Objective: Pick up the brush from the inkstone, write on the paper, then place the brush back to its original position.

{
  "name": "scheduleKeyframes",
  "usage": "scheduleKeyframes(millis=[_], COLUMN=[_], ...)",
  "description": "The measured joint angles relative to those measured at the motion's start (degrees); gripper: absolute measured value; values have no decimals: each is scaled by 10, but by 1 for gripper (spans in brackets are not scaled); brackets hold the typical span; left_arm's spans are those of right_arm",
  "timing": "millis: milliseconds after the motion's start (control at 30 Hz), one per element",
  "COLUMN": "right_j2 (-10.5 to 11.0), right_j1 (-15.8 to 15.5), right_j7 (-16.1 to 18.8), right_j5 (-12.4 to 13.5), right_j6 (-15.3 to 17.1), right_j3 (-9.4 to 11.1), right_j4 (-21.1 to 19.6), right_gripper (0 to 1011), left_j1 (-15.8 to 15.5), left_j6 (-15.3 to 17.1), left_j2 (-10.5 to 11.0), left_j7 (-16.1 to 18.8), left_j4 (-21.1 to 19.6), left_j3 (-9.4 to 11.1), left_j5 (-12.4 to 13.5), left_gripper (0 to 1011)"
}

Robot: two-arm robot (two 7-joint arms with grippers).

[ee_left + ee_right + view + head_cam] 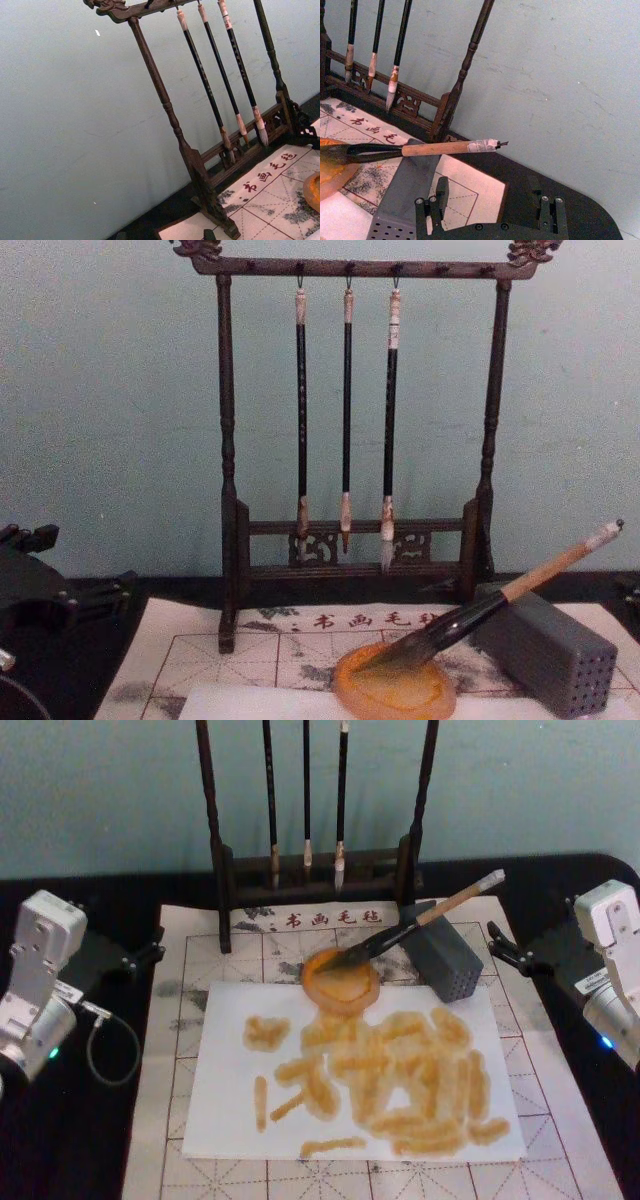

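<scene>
The brush (420,925) lies slanted. Its dark tip rests in the round orange inkstone (340,982) and its tan handle leans on a grey block (450,965). The chest view shows the brush (500,605) rising from the inkstone (395,685) to the right. The white paper (230,1100) lies in front of the inkstone and carries several orange strokes. My right gripper (497,945) stands open to the right of the block, holding nothing; in the right wrist view it (490,200) sits just short of the brush (435,148). My left gripper (148,948) waits open at the mat's left edge.
A dark wooden rack (310,870) with three thin hanging brushes (345,410) stands behind the inkstone. A gridded mat (190,950) with red characters lies under the paper. The black table (100,1140) extends on both sides, and a blue-green wall is behind.
</scene>
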Motion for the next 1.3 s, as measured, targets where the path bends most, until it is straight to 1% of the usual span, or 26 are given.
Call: scheduleKeyframes(millis=[1300], right_j2=[0], right_j1=[0], right_j7=[0], right_j5=[0], right_j6=[0], right_j3=[0], right_j4=[0], right_gripper=[1000], left_j1=[0], left_j6=[0], left_j2=[0], left_j7=[0], left_j4=[0], left_j3=[0], left_j5=[0], left_gripper=[1001])
